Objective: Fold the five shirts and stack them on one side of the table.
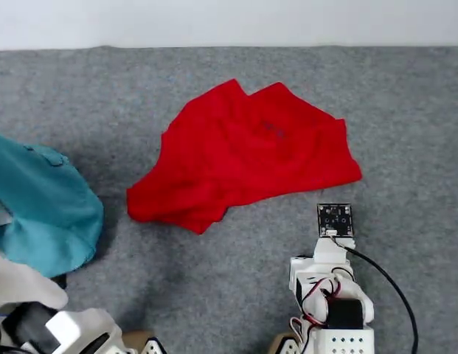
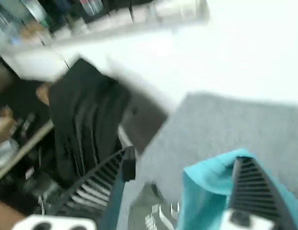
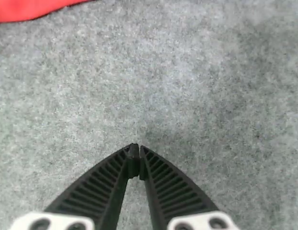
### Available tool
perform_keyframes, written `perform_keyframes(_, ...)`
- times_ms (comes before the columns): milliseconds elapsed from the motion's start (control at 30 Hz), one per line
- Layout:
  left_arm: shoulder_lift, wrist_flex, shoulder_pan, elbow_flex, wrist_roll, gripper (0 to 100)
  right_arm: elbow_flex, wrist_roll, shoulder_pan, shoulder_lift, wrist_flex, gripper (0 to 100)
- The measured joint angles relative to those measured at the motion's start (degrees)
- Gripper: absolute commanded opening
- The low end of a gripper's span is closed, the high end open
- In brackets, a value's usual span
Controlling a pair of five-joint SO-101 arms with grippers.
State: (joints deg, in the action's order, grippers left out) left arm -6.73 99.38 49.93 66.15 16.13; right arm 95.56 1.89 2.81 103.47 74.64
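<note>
Red shirt (image 1: 243,155) lies crumpled and unfolded at mid-table, a bit toward 12 o'clock in the high view, on the grey mat (image 1: 406,110). One corner pokes out toward 7 o'clock and the hem facing 5 o'clock stops near the R arm (image 1: 332,295).

Teal shirt (image 1: 44,206) is bunched up at 9 o'clock, well apart from the red one, w/ part of it off the frame edge. Cream shape just beside it at 8 o'clock is part of the L arm. L arm (image 1: 66,328) is at 7 o'clock, next to the teal shirt.

L gripper (image 2: 184,163): jaws spread wide. Teal fabric sits in the gap and up against one finger (image 2: 254,191), but nothing is pinched. Grey mat shows past the tips. Room beyond is too blurred to make out.

R gripper (image 3: 137,158): fingers (image 3: 105,191) pressed together tip to tip, holding nothing, pointing down at bare mat. Edge of the red shirt shows in a corner of that wrist view, apart from the tips.
</note>
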Motion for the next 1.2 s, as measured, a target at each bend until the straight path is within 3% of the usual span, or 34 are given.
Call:
perform_keyframes(333,-1.3,0.0,-10.5,5.1,-2.9,25,0.0,0.0,0.0,0.0,0.0,0.9)
perform_keyframes(433,-1.3,0.0,-7.3,1.9,-1.5,23,0.0,0.0,0.0,0.0,0.0,0.9)
perform_keyframes(567,-1.3,0.0,3.3,-6.2,0.4,22,0.0,0.0,0.0,0.0,0.0,0.9)
perform_keyframes(767,-1.2,-2.1,18.6,-28.7,13.0,25,0.0,0.0,0.0,0.0,0.0,0.9)
perform_keyframes(933,-1.1,-1.1,25.9,-49.4,32.3,29,0.0,0.0,0.0,0.0,0.0,0.9)
perform_keyframes(1033,-1.1,-0.4,28.7,-53.5,40.2,32,0.0,0.0,0.0,0.0,0.0,0.9)
perform_keyframes(1200,-1.1,-0.4,29.7,-55.3,45.3,32,0.0,0.0,0.0,0.0,0.0,0.9)
